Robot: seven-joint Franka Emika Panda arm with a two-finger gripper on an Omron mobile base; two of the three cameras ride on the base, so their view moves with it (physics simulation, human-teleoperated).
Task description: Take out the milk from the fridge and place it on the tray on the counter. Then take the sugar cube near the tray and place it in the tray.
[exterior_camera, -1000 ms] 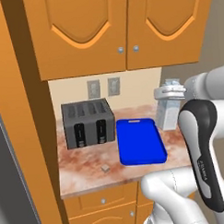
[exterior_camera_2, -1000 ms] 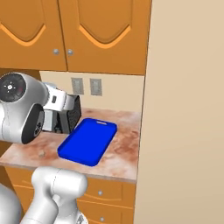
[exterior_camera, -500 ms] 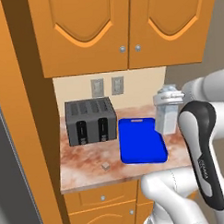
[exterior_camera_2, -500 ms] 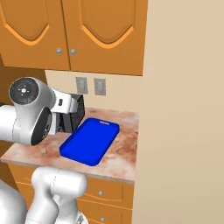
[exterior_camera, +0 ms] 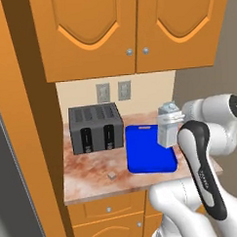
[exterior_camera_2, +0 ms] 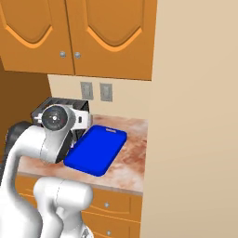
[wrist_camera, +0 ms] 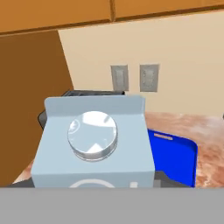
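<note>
Pale milk carton (exterior_camera: 167, 125) upright in the air, short of blue tray (exterior_camera: 150, 150)

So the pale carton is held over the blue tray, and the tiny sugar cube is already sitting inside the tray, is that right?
Not quite. The pale grey-white gabled milk carton is held in front of the flat bright blue tray, not yet over it, and the tiny pale sugar cube is not inside it. The left base view shows it on the reddish-brown marbled counter, to the left of the tray's front left corner.

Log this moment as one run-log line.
phase: carry | end effector: shut on milk | milk: in the air, not yet above tray | sugar cube: on counter
</note>
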